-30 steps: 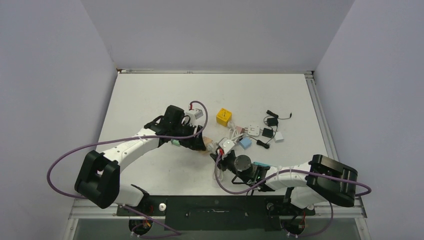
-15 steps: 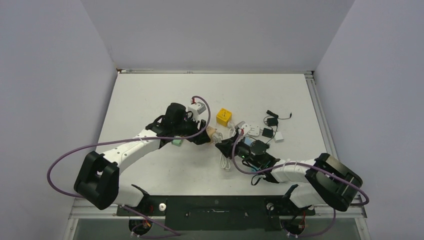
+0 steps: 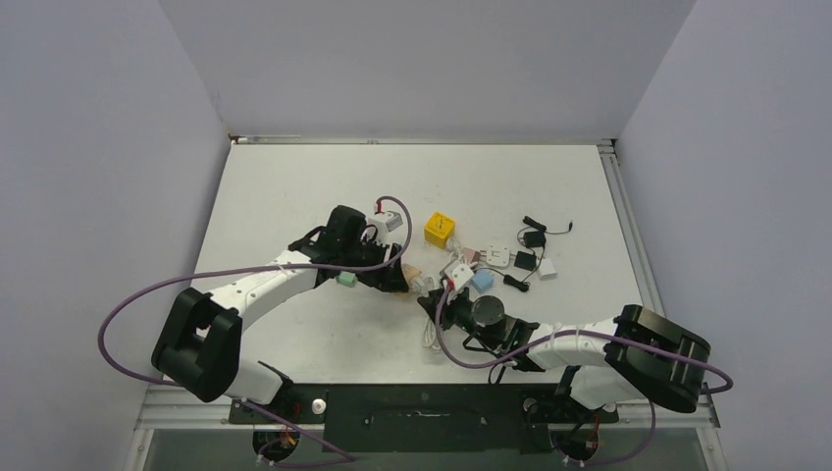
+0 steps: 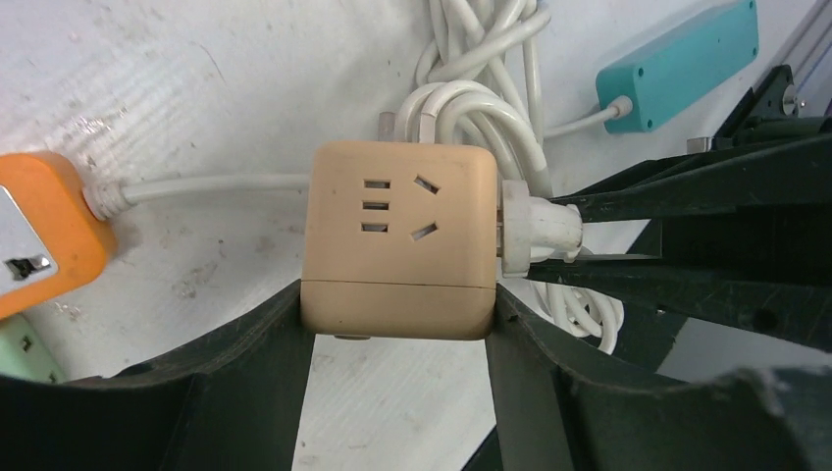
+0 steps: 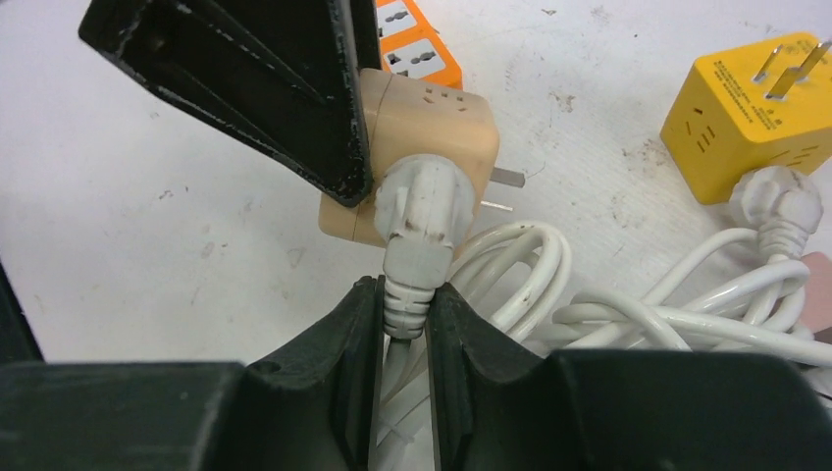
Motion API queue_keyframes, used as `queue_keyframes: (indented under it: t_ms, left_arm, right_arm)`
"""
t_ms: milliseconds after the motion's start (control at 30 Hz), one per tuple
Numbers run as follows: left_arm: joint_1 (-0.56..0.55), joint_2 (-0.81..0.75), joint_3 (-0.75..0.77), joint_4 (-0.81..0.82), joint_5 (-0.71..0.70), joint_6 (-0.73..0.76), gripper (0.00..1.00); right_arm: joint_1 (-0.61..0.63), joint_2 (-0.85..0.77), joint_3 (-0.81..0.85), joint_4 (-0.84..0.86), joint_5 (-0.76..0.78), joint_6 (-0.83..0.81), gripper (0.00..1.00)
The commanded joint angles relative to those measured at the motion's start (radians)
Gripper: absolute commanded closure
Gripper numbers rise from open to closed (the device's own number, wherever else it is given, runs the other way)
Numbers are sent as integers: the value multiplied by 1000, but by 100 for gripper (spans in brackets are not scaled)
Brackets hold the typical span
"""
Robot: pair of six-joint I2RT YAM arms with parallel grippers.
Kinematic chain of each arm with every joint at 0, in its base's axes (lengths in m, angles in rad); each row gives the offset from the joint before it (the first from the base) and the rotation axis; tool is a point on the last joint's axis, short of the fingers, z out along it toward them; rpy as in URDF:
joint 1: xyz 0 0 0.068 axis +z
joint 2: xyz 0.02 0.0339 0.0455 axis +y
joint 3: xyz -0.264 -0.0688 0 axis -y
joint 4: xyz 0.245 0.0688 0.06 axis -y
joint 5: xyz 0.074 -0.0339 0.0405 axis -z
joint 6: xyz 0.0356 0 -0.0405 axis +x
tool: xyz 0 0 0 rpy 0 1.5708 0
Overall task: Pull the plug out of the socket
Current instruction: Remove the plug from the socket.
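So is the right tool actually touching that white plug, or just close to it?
Touching. The right wrist view shows the right tool with both fingers pressed against the white plug at its ribbed neck, no gap either side.

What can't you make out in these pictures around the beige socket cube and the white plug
- Plug prongs: hidden inside the beige socket cube, both wrist views.
- Cube's clamped sides: covered by the left gripper fingers.
- Plug's cable path: lost in the white cord coil.
- Top view: cube and plug too small, arms overlap them.

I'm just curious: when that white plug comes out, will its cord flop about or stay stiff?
Probably floppy: the white cord lies in loose, tangled loops. The white plug itself looks rigid moulded plastic, so the right gripper shouldn't crush it. The loops may drag along.
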Motion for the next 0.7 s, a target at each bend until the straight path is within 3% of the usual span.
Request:
queue_keyframes:
  t_ms: [0, 233, 500, 667]
  left_arm:
    - [84, 25, 25, -5, -196, 11, 100]
    - [82, 30, 29, -6, -186, 23, 100]
    - [-14, -30, -1, 51, -128, 101, 100]
    - [-19, -22, 5, 39, -154, 98, 100]
  right_arm:
    - [151, -70, 69, 69, 176, -181, 95]
    - [155, -74, 65, 79, 223, -147, 95]
    - [-240, -56, -21, 224, -182, 212, 95]
    - [-244, -34, -4, 219, -216, 199, 95]
